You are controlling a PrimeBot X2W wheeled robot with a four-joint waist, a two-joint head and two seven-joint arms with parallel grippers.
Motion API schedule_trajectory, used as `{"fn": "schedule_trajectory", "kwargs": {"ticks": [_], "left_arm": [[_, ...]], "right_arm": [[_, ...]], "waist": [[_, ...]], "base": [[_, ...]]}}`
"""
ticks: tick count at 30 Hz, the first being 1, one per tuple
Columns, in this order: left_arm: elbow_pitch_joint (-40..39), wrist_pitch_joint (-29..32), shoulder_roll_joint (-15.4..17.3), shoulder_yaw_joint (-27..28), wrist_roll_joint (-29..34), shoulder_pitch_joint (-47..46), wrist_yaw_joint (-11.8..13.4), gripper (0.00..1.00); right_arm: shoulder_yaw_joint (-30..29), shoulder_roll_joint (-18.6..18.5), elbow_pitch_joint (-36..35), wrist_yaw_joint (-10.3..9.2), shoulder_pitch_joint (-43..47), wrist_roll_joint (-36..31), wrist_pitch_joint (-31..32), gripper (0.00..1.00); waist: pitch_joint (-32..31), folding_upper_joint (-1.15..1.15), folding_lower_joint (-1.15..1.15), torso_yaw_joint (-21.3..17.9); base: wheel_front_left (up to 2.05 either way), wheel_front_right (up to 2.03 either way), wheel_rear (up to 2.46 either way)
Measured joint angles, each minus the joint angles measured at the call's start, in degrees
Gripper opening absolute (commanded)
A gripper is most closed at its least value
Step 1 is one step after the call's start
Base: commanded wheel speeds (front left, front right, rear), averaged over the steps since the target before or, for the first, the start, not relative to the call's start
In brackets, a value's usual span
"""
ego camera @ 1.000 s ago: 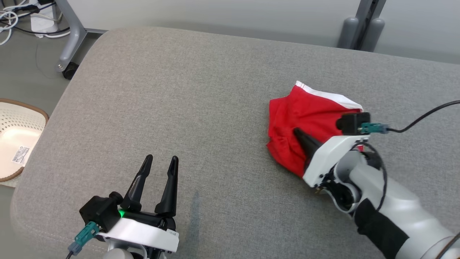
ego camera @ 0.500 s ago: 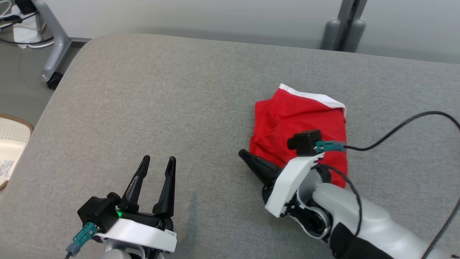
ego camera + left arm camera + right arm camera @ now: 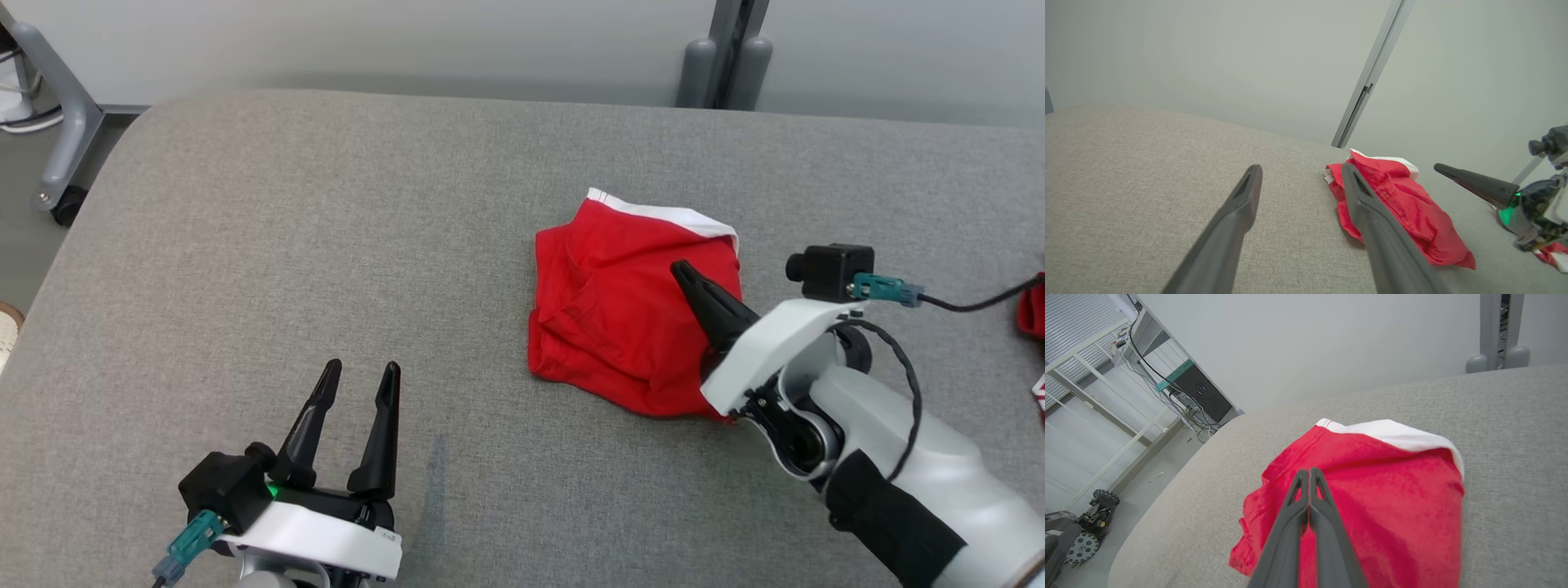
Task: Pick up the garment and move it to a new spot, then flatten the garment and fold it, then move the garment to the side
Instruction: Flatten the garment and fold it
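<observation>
Right jaws: our right gripper (image 3: pixel 678 266) has its two fingers pressed flat together, with nothing between them.
Below the right jaws: the garment (image 3: pixel 620 318), a red bundle with a white band, lies under and ahead of the tips on the grey cushion (image 3: pixel 326 204).
Contact: from the left wrist the right gripper (image 3: pixel 1436 166) looks lifted clear of the garment (image 3: pixel 1404 204). We cannot tell for sure.
Ahead of the right jaws: in the right wrist view the white band runs across just beyond the right gripper (image 3: pixel 1306 470), and red cloth spreads to both sides of the fingers.
Long axis: the garment (image 3: pixel 1372 486) is nearly as wide as it is long. We judge that its longer run goes from the white band back towards the right wrist, roughly along the fingers.
Left jaws: our left gripper (image 3: pixel 361 367) stands wide open and empty.
From the left jaws: the garment lies ahead and to the right, well apart.
Nearer arm: the right, plainly.
Next move, as we judge it: the bundle looks folded, so shifting it aside remains. The right jaws must open before they can grip it.
</observation>
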Motion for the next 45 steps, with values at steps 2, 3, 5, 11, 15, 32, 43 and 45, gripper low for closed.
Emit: {"fn": "schedule_trajectory", "kwargs": {"ticks": [2,3,5,11,15,32,43,45], "left_arm": [[0.12,0.0,0.0,-0.15,0.0,-0.15,-0.01,1.0],[0.22,0.0,0.0,-0.3,-0.01,-0.35,-0.22,1.0],[0.57,0.0,0.0,-0.84,-0.13,-1.08,-0.27,1.0],[1.09,0.0,-0.02,-0.85,-0.74,-1.62,-0.41,1.0],[1.51,0.0,0.02,-0.78,-0.81,-1.51,-0.41,1.0],[0.31,0.0,0.0,0.79,0.11,-0.3,-0.24,1.0],[-1.47,0.0,-0.03,4.02,1.86,0.14,-0.25,1.0],[-1.89,0.0,0.02,4.92,1.91,0.18,-0.25,1.0]], "right_arm": [[-0.49,1.68,2.13,0.0,-1.02,0.48,0.89,0.0],[-0.53,2.69,3.48,0.0,-1.74,0.64,1.64,0.0],[-0.1,4.58,6.69,0.0,-3.04,0.64,3.3,0.0],[2.93,9.09,11.29,0.0,-3.77,0.6,7.82,0.0],[6.26,10.63,9.45,0.01,-1.77,0.9,9.88,0.0],[4.74,0.94,-5.73,0.01,-2.83,-3.44,-0.21,1.0],[-19.33,-3.86,-13.4,0.01,6.98,-19.74,-0.82,1.0],[-24.26,-3.5,-15.21,0.01,9.9,-22.98,-0.83,1.0]], "waist": [[0.6,0.0,0.0,0.03],[0.9,0.0,0.0,0.14],[1.32,0.0,0.0,0.64],[1.9,0.0,0.0,3.31],[1.59,0.0,0.0,4.22],[-0.98,0.0,0.0,-1.63],[-2.52,0.0,0.0,-5.11],[-2.62,0.0,0.0,-5.56]], "base": [[0.0,0.0,0.0],[0.0,0.0,0.0],[0.0,0.0,0.0],[0.0,0.0,0.0],[0.0,0.0,0.0],[0.0,0.0,0.0],[0.0,0.0,0.0],[0.0,0.0,0.0]]}}
